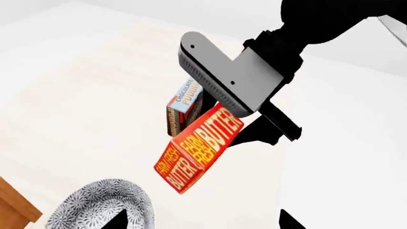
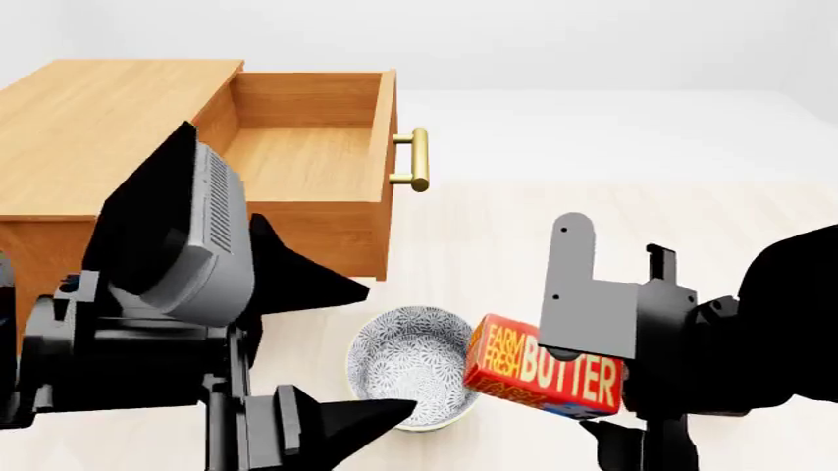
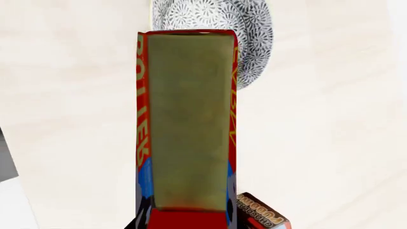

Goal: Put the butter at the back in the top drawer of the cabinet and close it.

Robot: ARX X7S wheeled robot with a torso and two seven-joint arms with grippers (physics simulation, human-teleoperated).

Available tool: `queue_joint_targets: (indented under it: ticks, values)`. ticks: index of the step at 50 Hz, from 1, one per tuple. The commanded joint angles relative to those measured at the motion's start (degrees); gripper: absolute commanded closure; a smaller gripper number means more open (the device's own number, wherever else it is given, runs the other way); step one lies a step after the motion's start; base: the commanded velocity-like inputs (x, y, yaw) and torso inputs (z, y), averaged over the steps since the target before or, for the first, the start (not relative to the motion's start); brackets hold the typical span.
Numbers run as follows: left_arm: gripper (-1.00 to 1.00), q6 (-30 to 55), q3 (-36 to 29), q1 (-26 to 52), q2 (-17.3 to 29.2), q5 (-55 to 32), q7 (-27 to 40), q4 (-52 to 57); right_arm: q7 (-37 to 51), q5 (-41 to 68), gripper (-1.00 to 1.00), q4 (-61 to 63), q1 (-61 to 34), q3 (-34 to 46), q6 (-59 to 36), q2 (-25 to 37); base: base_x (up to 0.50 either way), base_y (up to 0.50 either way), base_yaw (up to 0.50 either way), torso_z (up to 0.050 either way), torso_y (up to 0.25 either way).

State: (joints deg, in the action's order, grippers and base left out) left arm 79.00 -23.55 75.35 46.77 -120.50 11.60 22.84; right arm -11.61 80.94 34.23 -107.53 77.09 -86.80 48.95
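Pale tabletop (image 2: 524, 226) carries the cabinet (image 2: 92, 128) at left, its top drawer (image 2: 308, 147) pulled out. Left gripper (image 2: 282, 324) hangs with fingers spread, holding nothing. A patterned bowl (image 2: 406, 363) sits mid-table. Right gripper (image 2: 590, 324) clamps the butter (image 2: 544, 373), lifted beside the bowl.
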Motion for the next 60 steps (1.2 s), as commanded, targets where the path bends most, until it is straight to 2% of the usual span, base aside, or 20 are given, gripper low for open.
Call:
queue_joint_targets:
  ticks: [1,32,60]
  values:
    - [-1.0,2.29,-0.8,0.6,-1.31,3.39,-2.12,-0.46,1.28,1.42,1.0,-0.17,-3.39,-0.52,0.43,-1.82,0.0,0.0,0.0,0.0,0.0]
    - [-1.0,5.13,-2.88,-0.57,-4.09,13.62,-9.3,0.73,5.22,9.57,1.0,-0.2,-8.39,-0.34,2.44,-5.53,0.0,0.0,0.0,0.0,0.001]
    - [-1.0,3.3,-4.76,-1.44,-5.84,17.27,-13.83,2.44,6.5,12.2,1.0,0.11,-9.71,-0.22,5.11,-7.03,0.0,0.0,0.0,0.0,0.001]
